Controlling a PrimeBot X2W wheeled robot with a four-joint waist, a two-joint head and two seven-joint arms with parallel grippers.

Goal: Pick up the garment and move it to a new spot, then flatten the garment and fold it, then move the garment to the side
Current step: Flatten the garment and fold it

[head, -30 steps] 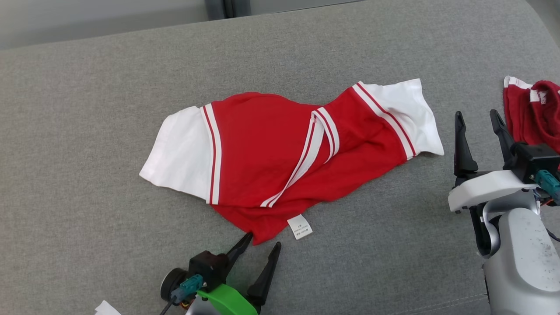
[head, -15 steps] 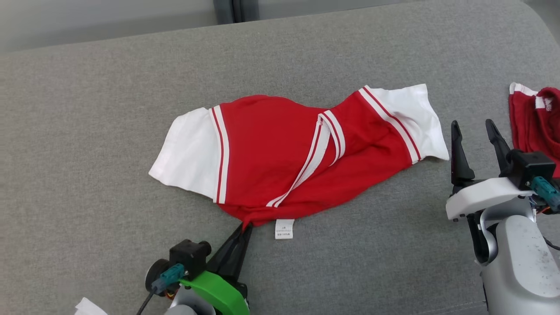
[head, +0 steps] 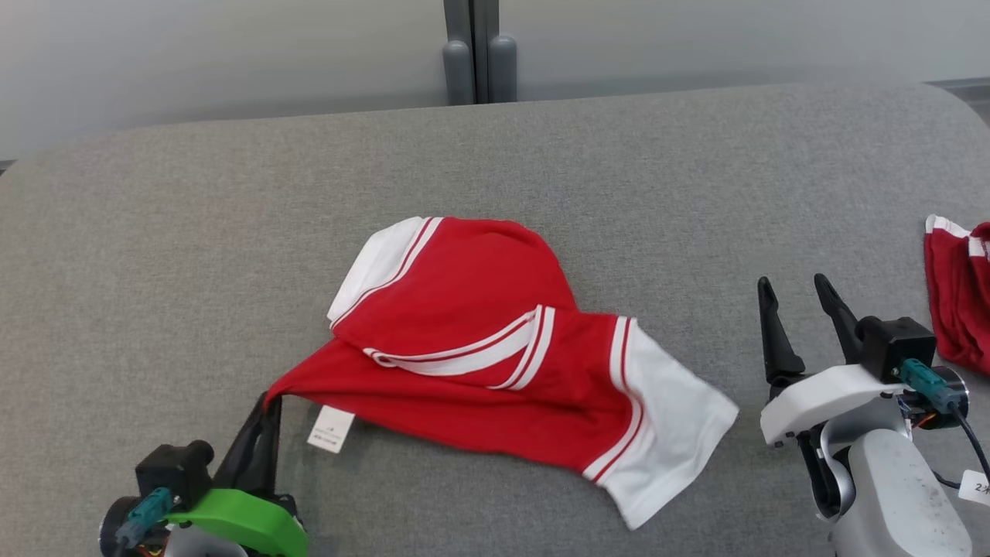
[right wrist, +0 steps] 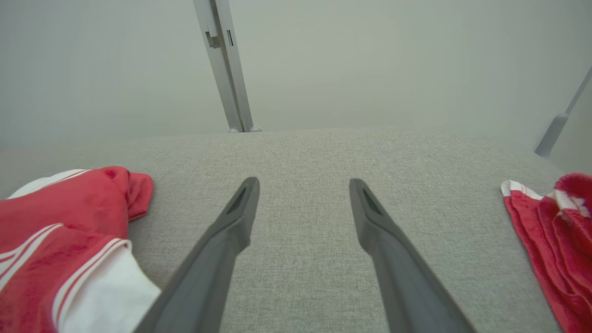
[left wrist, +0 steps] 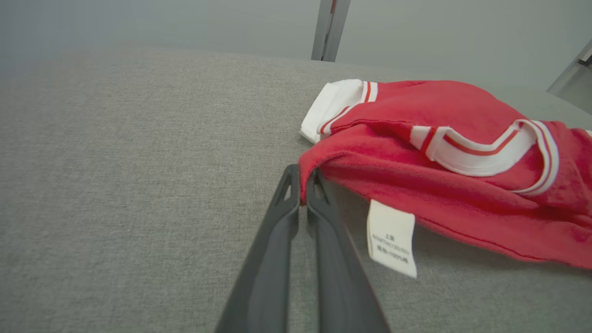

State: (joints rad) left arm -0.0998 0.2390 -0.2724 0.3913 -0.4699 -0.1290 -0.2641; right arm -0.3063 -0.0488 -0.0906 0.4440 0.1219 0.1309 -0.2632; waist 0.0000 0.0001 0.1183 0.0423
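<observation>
The garment is a red shirt with white sleeves and white-striped trim, lying crumpled on the grey cushion. My left gripper is shut on its red hem corner at the lower left, and a white care label hangs just beside the pinch. In the left wrist view both fingers press together on that corner of the garment, with my left gripper pinching the hem. My right gripper stands open to the right of the shirt, nothing between its fingers; the right wrist view shows my right gripper over bare cushion.
A second red and white garment lies at the cushion's right edge, also seen as a red heap in the right wrist view. A grey post stands behind the cushion's far edge against a pale wall.
My left gripper closed on the shirt's hem corner and dragged it left, so the shirt swung round and bunched. The head camera tilted up. The right gripper stayed open.
</observation>
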